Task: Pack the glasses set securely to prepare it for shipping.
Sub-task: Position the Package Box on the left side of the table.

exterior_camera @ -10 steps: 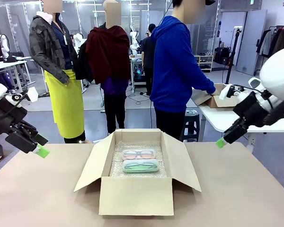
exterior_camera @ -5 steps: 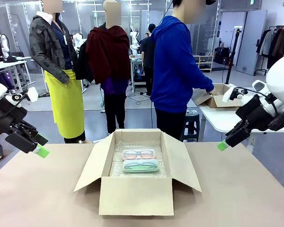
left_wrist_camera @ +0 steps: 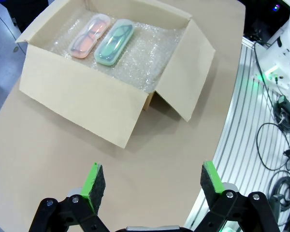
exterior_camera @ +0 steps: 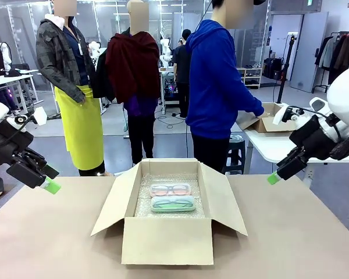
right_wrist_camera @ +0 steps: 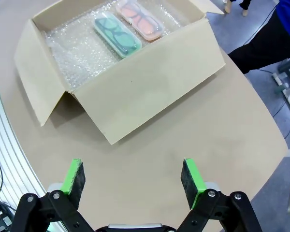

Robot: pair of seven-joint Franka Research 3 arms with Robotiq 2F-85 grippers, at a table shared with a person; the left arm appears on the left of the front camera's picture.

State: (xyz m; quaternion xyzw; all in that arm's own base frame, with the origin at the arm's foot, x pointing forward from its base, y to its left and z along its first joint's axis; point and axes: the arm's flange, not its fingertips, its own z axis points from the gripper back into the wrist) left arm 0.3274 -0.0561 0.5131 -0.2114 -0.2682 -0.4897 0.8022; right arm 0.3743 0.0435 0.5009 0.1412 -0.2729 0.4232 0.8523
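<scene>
The glasses set lies side by side on bubble wrap inside an open cardboard box [exterior_camera: 166,239] at the table's middle: a pink case [exterior_camera: 170,189] farther back and a mint green case [exterior_camera: 173,203] in front of it. The left wrist view looks down on the pink case [left_wrist_camera: 88,37] and green case [left_wrist_camera: 114,42]; so does the right wrist view, pink [right_wrist_camera: 139,21] and green [right_wrist_camera: 117,36]. My left gripper [exterior_camera: 48,181] hovers open above the table's left edge, well clear of the box. My right gripper [exterior_camera: 273,176] hangs open off the right side. Both hold nothing.
All four box flaps stand open, the side flaps [exterior_camera: 112,203] splayed outward. A person in a blue hoodie [exterior_camera: 215,81] stands behind the table, turned toward a second cardboard box [exterior_camera: 267,119] on a white side table. Bare tabletop [exterior_camera: 58,244] surrounds the box.
My right arm has shifted slightly to the right and down. The left arm, the box and the cases have not moved.
</scene>
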